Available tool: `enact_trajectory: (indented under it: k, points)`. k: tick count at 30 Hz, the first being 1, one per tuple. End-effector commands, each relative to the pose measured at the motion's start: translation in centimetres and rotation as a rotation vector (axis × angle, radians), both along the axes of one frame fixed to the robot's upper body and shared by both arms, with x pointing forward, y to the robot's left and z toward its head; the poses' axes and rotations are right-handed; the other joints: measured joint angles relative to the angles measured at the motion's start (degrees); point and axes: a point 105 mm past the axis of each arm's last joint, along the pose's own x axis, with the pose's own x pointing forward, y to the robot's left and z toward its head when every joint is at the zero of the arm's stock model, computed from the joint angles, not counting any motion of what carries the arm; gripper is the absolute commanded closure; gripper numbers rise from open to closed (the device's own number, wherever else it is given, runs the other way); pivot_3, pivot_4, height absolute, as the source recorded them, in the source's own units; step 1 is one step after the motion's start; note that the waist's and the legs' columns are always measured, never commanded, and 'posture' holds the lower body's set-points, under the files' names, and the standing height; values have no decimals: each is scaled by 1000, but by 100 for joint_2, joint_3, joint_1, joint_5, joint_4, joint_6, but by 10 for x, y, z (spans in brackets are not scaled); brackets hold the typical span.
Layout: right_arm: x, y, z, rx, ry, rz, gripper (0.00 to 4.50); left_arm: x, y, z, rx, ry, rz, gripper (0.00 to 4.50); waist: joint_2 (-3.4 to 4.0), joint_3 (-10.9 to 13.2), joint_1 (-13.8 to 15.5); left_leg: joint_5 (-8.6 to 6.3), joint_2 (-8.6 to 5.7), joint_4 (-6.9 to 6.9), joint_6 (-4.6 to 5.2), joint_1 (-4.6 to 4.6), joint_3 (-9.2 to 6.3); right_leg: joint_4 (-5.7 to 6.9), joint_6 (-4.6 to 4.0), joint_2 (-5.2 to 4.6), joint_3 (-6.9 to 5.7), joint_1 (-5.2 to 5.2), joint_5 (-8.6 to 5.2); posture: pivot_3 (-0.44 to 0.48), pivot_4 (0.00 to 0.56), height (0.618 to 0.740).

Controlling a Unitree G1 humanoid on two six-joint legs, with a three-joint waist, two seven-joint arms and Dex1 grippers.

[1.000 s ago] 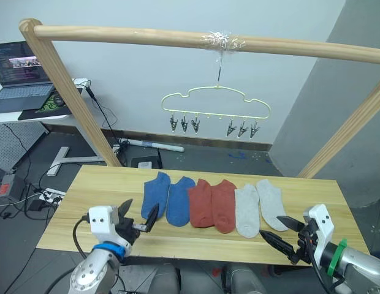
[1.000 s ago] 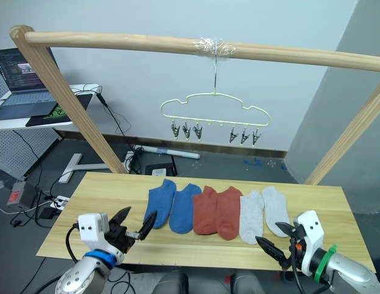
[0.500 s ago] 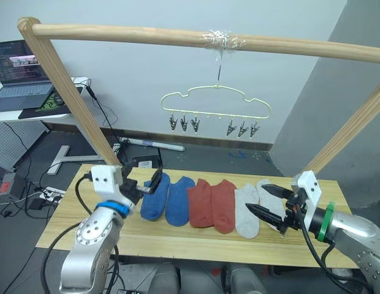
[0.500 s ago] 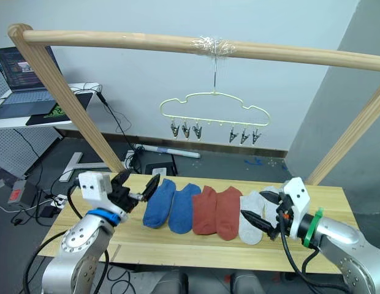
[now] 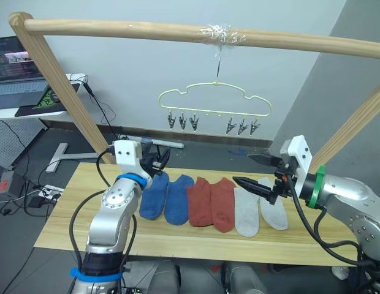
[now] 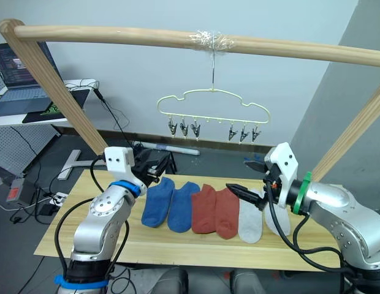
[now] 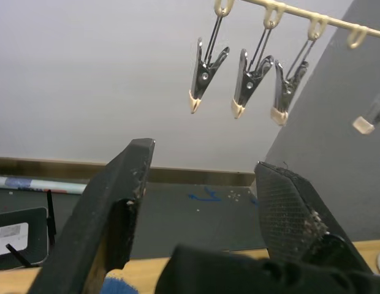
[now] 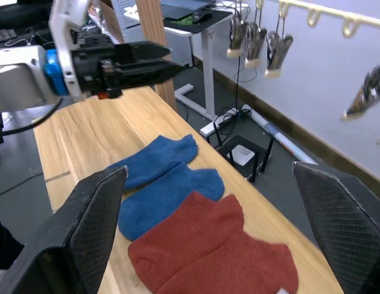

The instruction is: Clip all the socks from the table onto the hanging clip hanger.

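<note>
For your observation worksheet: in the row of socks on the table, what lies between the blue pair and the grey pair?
Between the blue socks and the grey socks lie the two rust red socks, side by side on the table, as the left eye view shows.

- Left gripper (image 5: 158,164) raised on a bent arm, its 2 fingers spread apart, holding nothing.
- Right gripper (image 5: 252,171) raised, pointing toward the left arm, 2 fingers spread wide, empty.
</note>
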Motion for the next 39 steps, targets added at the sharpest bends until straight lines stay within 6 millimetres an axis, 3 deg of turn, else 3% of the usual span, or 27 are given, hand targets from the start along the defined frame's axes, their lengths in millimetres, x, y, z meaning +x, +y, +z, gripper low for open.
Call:
enact_trajectory:
  k: [1,10,13,28,39]
  points:
    - [1,5,15,14,-44,24,0,8,-3,18,-4,-70,14,1464,0,7,0,0,0,-1,0,-2,0,-2,0,0,0,0,0,-1,195,740]
    - [1,10,31,12,-85,37,0,23,-13,26,-10,-95,21,1464,0,63,-5,0,0,-3,0,-5,-3,-1,8,0,-3,-2,-4,-13,210,740]
    - [0,10,32,10,-86,37,0,27,-16,27,-14,-97,25,2290,2,79,-10,0,0,-3,0,-5,-2,-2,8,-1,-2,-2,-4,-25,215,740]
    - [-7,12,41,-2,-95,28,0,57,-20,41,-19,-137,65,2290,-3,220,-32,-1,0,-5,0,-12,-6,-4,11,-1,-5,-5,-5,-62,236,740]
    - [-13,17,51,-3,-110,55,0,68,-24,58,-49,-173,90,2290,-7,324,-43,-1,0,-6,-1,-20,-9,-5,18,-1,-7,-10,-8,-79,247,740]
